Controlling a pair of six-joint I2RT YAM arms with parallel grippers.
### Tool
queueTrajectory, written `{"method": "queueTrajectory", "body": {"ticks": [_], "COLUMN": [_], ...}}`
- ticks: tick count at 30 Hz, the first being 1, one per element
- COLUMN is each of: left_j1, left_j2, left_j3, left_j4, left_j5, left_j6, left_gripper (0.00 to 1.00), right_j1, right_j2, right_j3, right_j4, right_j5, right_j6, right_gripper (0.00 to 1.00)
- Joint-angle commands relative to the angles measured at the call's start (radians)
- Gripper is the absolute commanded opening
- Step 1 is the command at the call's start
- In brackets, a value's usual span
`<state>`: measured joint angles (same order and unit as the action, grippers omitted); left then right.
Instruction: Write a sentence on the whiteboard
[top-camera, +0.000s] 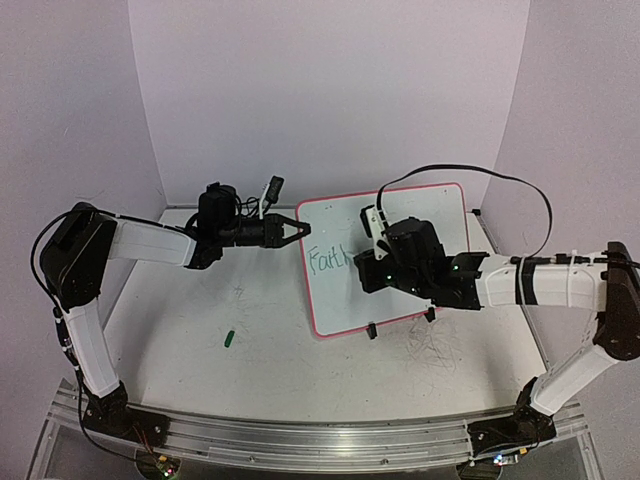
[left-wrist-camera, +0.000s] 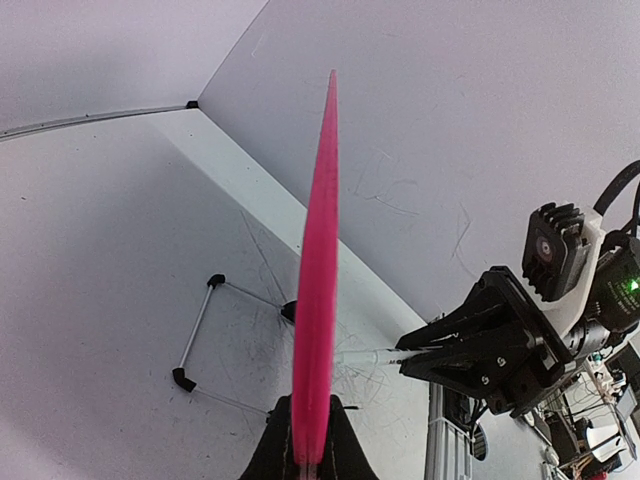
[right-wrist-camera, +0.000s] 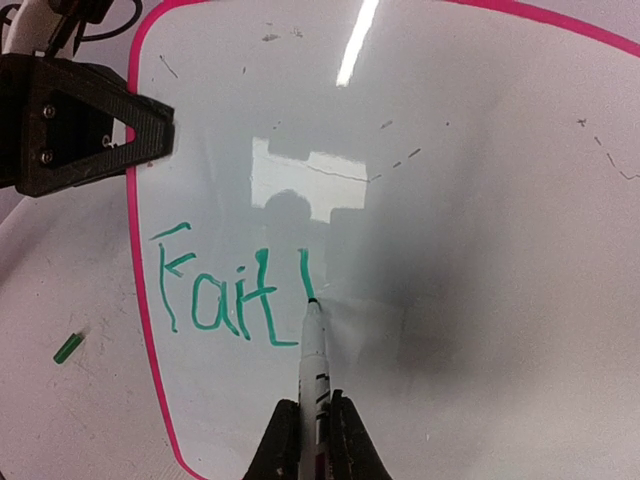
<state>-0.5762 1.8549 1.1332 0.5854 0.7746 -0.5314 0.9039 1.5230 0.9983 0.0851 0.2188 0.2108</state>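
left end effector (top-camera: 297, 229) pinches the whiteboard (top-camera: 430, 212) by its left edge. right end effector (right-wrist-camera: 312, 432) pinches a green marker (right-wrist-camera: 314, 350), tip on the board. sentence (right-wrist-camera: 212, 303) reads "fait" plus one stroke.

Green handwritten sentence (right-wrist-camera: 235, 290) reading "Fait" plus one upright stroke, on the whiteboard (right-wrist-camera: 480, 150)

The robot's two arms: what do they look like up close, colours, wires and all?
The left arm and right arm both have white shells with chunky black joints. Each ends in a black claw, the left gripper and right gripper, with flat, triangular, screw-fastened fingers. A thin black cable loops off the right arm, which also shows small green lights.
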Motion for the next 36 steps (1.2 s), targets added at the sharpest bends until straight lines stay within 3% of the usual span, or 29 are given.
{"method": "queueTrajectory", "body": {"ticks": [1, 36], "left_j1": [-0.016, -0.016], "left_j2": [-0.016, -0.016], "left_j3": [0.022, 0.019], "left_j4": [-0.017, -0.019], "left_j5": [0.003, 0.001], "left_j6": [0.008, 0.008], "left_gripper": [0.0, 0.0], "right_j1": [-0.005, -0.004], "right_j2": [0.017, -0.061], "right_j3": [0.042, -0.055], "right_j4": [0.021, -0.042], "right_j5": [0.078, 0.021], "right_j6": [0.002, 0.059], "right_gripper": [0.0, 0.0]}}
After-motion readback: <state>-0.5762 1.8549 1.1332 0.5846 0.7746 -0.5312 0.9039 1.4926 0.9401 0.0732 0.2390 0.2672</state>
